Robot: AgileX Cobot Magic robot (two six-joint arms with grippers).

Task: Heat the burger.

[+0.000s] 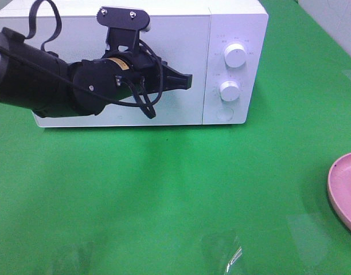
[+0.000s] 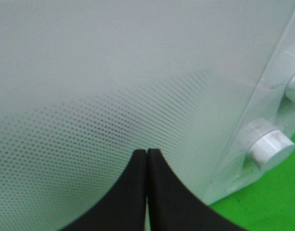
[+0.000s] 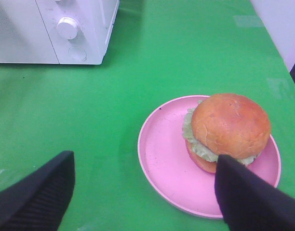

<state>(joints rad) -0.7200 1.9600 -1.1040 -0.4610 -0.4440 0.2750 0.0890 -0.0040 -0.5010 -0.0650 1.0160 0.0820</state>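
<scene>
The burger (image 3: 229,126), with a golden-brown bun and green lettuce, sits on a round pink plate (image 3: 169,161) on the green table. My right gripper (image 3: 142,195) hovers over the plate's near side, open and empty, one finger (image 3: 248,197) close beside the burger. The white microwave (image 1: 181,28) stands at the back with its door (image 1: 175,109) closed. My left gripper (image 1: 187,82) is shut with nothing in it, its tips (image 2: 147,156) held close against the dotted door (image 2: 113,96); whether they touch it I cannot tell.
Two white knobs (image 1: 236,55) (image 1: 229,90) and a round button (image 1: 224,114) sit on the microwave's right panel. Only the pink plate's edge (image 1: 344,189) shows at the right border of the high view. Green tabletop (image 1: 164,195) spreads in front of the microwave.
</scene>
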